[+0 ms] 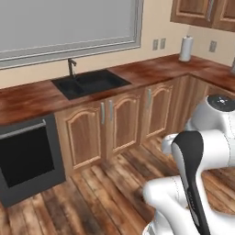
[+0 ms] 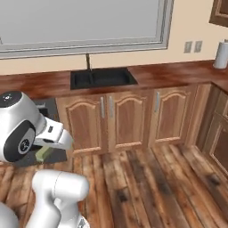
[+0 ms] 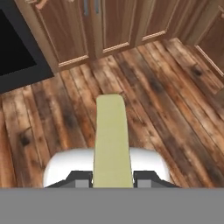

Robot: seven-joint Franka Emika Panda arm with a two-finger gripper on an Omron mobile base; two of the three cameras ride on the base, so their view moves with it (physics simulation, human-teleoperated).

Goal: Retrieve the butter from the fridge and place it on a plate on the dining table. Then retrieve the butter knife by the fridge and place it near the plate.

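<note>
The butter point(image 3: 112, 140), a pale-yellow stick, juts forward from between my gripper point(image 3: 112, 179), which is shut on it; one dark fingertip sits on each side of it. In the right base view the butter point(image 2: 43, 153) hangs under the hand at the left, above the wooden floor. The arm is folded close to the base. The fridge, the plate, the dining table and the butter knife are out of view.
Ahead runs a wall counter point(image 1: 27, 98) with a black sink point(image 1: 92, 82) and tap, over wooden cabinet doors point(image 2: 129, 120). A dark appliance point(image 1: 25, 160) stands at the left. A paper towel roll point(image 1: 185, 48) stands in the right corner. Plank floor point(image 3: 166, 100) lies below.
</note>
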